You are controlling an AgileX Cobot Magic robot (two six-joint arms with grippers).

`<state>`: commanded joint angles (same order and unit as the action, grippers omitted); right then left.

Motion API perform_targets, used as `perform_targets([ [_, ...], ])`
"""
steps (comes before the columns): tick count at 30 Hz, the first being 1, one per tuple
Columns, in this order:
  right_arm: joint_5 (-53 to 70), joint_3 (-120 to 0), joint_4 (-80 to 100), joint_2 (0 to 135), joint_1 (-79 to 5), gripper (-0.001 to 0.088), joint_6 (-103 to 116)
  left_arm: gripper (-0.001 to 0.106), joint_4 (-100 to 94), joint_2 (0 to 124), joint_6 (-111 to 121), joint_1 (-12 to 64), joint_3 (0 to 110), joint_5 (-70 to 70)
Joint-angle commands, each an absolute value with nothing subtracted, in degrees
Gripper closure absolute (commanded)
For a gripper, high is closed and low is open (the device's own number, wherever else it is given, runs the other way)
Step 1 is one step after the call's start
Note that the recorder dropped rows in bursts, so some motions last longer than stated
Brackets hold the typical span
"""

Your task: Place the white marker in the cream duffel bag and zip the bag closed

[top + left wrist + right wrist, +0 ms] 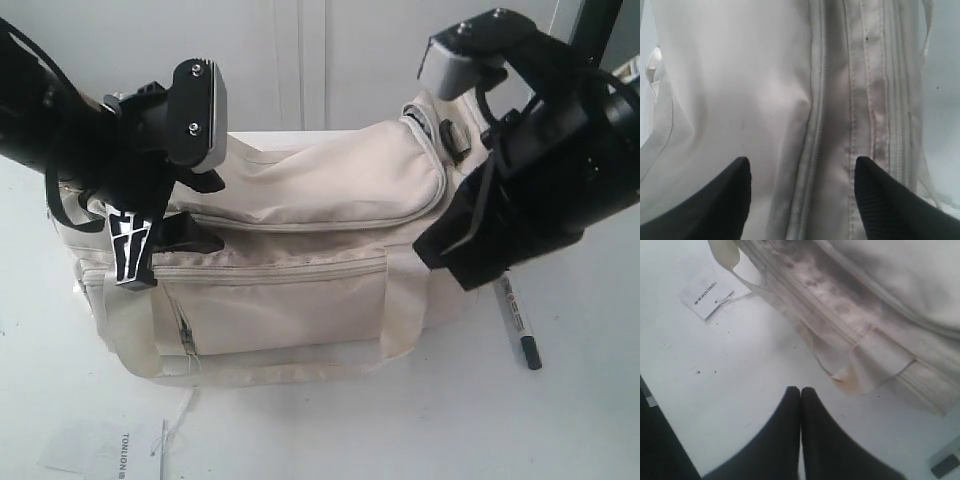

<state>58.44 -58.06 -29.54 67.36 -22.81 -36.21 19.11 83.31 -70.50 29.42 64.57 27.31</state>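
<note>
The cream duffel bag (pixel 300 250) lies on its side across the middle of the white table. The white marker (pixel 520 325), black-capped, lies on the table just off the bag's right end, partly under my right arm. My left gripper (pixel 205 208) hovers over the bag's left end. In the left wrist view the left gripper (pixel 802 167) is open, its fingers (pixel 880 200) straddling a zip seam (pixel 817 125) without touching fabric. My right gripper (pixel 800 390) is shut with nothing in it, above bare table beside the bag's edge (pixel 855 350).
A white paper tag (pixel 105 445) on a string lies on the table in front of the bag's left corner, also seen as the tag (pixel 707 292) in the right wrist view. The bag's webbing handle (pixel 130 330) hangs over its front.
</note>
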Motion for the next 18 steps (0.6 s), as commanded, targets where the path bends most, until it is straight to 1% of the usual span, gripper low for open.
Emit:
perform_targets([
  [3,58.4,-55.5,-32.5,66.5,-22.8,0.0868,-39.5,0.059,19.2,83.3,-70.4,29.4,64.6,26.4],
  [4,58.4,-54.7,-33.5,66.5,-22.8,0.0868,-40.7,0.068,19.2,83.3,-70.4,29.4,64.6,26.4],
  [8,57.2,-51.6,-38.2,66.5,-22.8,0.0868,-44.9,0.100,19.2,83.3,-70.5,29.3,64.6,26.6],
  [9,56.7,-50.9,-39.3,66.5,-22.8,0.0868,-45.9,0.105,19.1,83.3,-70.5,29.3,64.6,26.7],
  [14,55.6,-48.7,-46.5,66.5,-22.8,0.0868,-51.3,0.105,18.8,83.3,-68.6,29.3,64.7,26.3],
  [18,55.4,-47.5,-63.9,67.7,-22.9,0.0862,-68.8,0.105,18.8,83.3,-64.6,29.3,66.3,26.6],
])
